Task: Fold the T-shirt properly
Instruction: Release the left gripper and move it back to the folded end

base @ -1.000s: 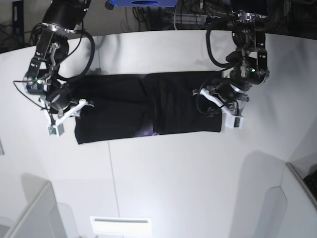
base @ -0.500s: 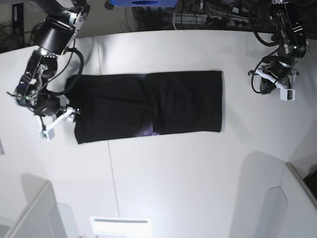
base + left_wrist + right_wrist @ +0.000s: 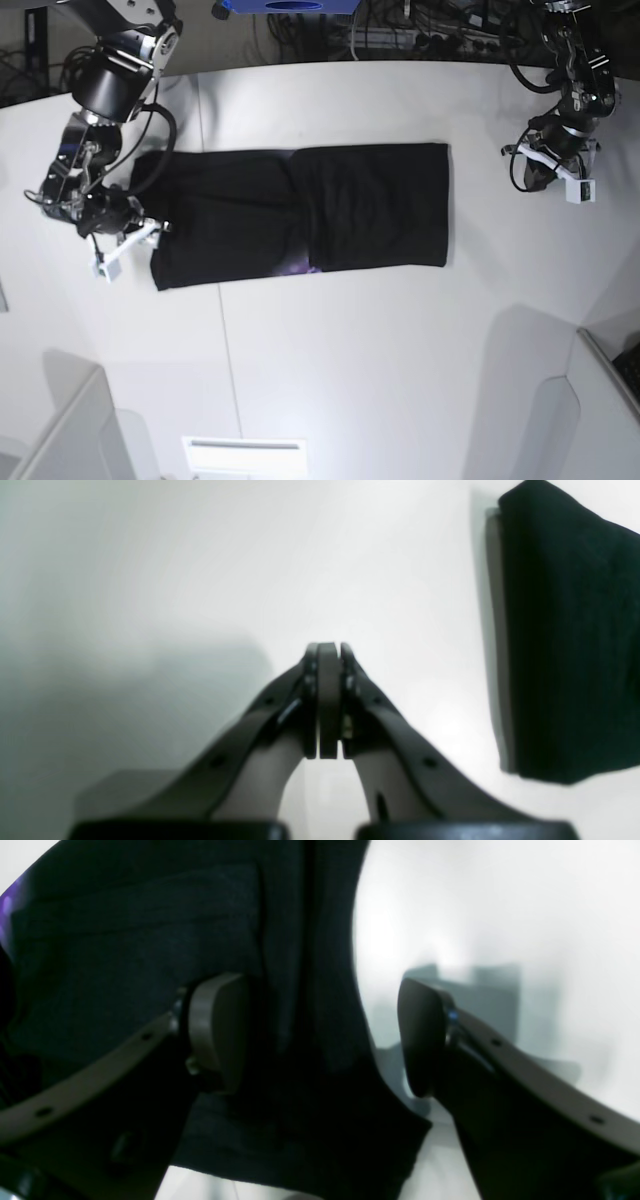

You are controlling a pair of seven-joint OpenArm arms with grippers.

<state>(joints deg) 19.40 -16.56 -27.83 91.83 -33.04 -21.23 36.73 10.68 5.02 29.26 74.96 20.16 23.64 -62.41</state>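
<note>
T-shirt (image 3: 280, 990) edge between wide right claw (image 3: 320, 1040)

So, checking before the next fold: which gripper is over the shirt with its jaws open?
The right gripper, open above the T-shirt edge; the left gripper is shut, off the cloth.

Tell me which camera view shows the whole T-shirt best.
The base view: the T-shirt lies there entire, a long folded black band on the table. The left wrist view catches only one end; the right wrist view shows only a close, dark edge.
</note>
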